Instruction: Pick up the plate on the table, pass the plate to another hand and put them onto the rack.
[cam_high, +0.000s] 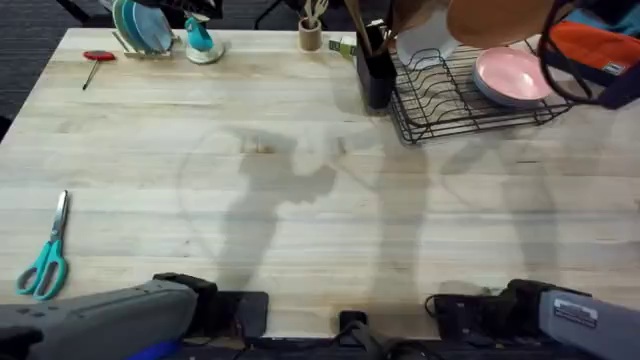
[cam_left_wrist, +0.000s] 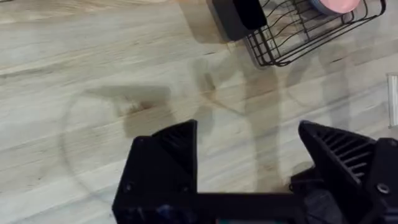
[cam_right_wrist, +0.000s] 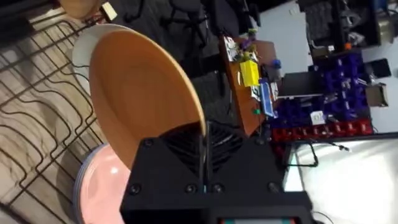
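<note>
The orange-tan plate (cam_high: 497, 22) hangs tilted over the black wire rack (cam_high: 440, 105) at the table's far right. My right gripper (cam_right_wrist: 204, 146) is shut on the plate's (cam_right_wrist: 140, 93) rim, with the rack's wires (cam_right_wrist: 31, 124) and a pink plate (cam_right_wrist: 102, 186) below it. The right arm (cam_high: 590, 48) shows large and blurred beside the plate. My left gripper (cam_left_wrist: 245, 127) is open, holds nothing, and hovers over the bare light wood table (cam_left_wrist: 93, 62) near the middle, well short of the rack (cam_left_wrist: 292, 37).
A pink plate (cam_high: 510, 75) lies in the rack. A black utensil holder (cam_high: 375, 65) stands at the rack's left. Along the far edge are a wooden stand with blue plates (cam_high: 140, 28), a red screwdriver (cam_high: 97, 58) and a cup (cam_high: 312, 35). Teal scissors (cam_high: 42, 262) lie near left.
</note>
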